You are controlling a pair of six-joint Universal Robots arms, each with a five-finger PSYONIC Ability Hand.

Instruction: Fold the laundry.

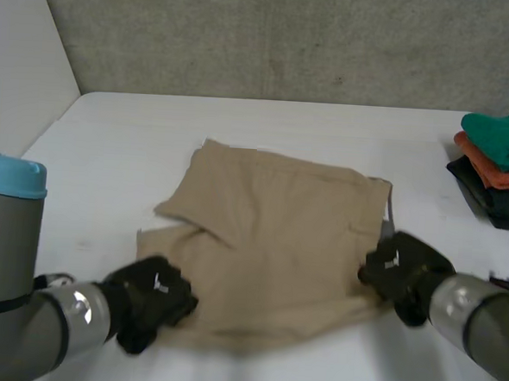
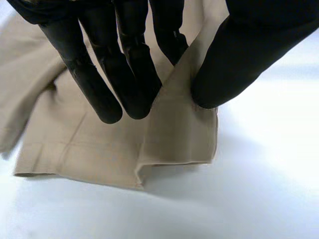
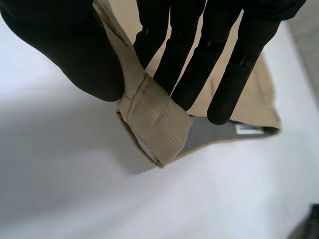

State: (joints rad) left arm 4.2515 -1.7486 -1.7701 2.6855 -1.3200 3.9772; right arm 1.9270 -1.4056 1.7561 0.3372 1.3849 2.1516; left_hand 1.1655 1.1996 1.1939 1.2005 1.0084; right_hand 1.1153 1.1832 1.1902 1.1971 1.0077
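White table, tan shorts spread at centre frame, both my hands on their near edge.
My left hand, lower left, pinches a hem corner between thumb and fingers; my right hand, lower right, clamps the waistband corner likewise. The cloth is wrinkled, with one flap folded over at the left. At the right edge, well apart, sits a stack of folded clothes.
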